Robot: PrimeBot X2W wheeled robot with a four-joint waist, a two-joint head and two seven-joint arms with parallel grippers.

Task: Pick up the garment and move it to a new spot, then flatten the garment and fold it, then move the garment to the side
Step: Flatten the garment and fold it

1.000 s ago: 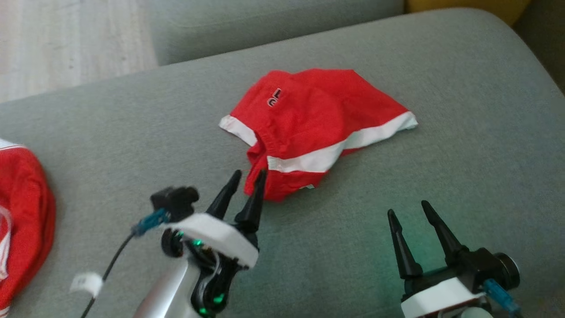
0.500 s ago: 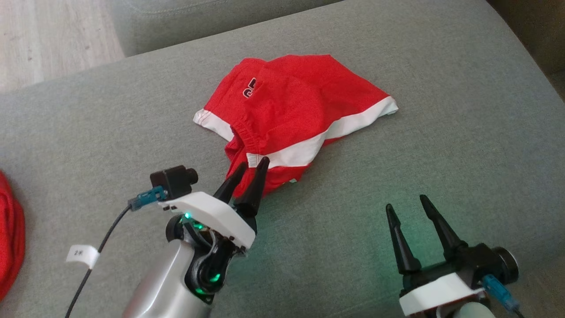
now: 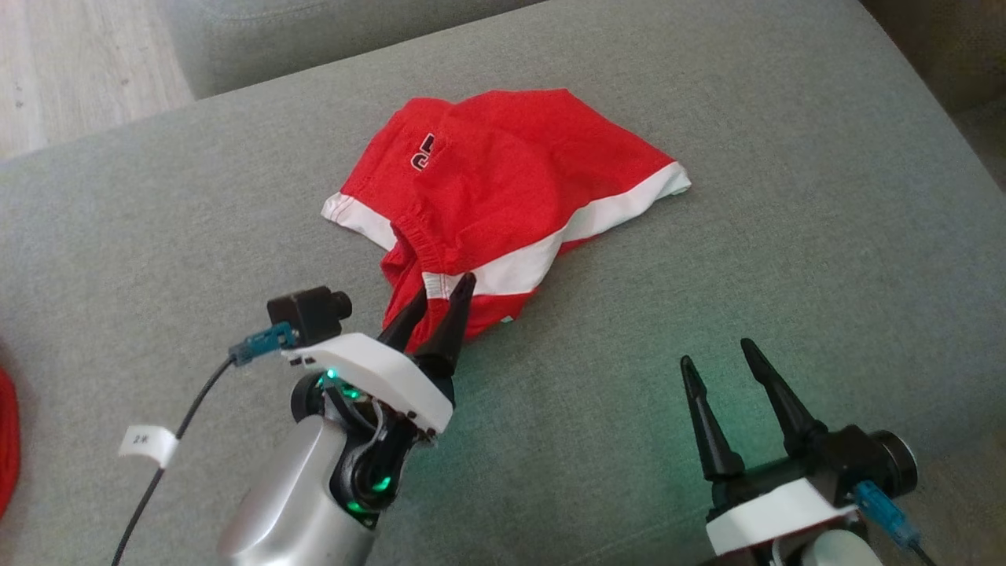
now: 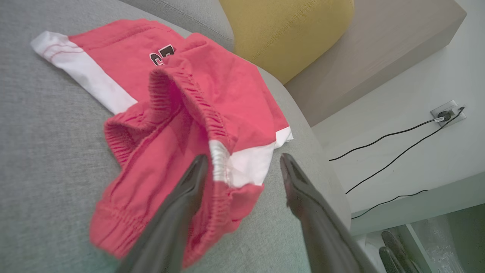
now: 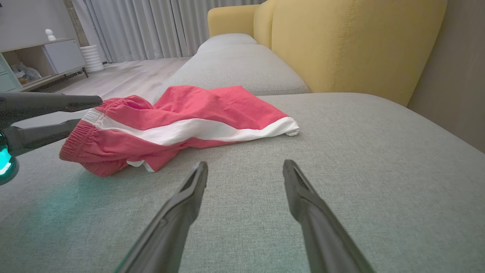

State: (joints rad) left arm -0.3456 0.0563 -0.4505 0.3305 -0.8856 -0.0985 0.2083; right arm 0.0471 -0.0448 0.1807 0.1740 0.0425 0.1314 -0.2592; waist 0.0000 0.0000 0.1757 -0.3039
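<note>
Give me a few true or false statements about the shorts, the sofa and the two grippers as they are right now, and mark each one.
1. The red shorts lie crumpled on the grey cushion. True.
2. The left gripper is shut on the shorts. False: its jaws stand open at the shorts' near edge.
3. The right gripper holds the shorts. False: it is open over bare cushion, apart from the shorts.
4. A yellow backrest stands beyond the cushion. True.
</note>
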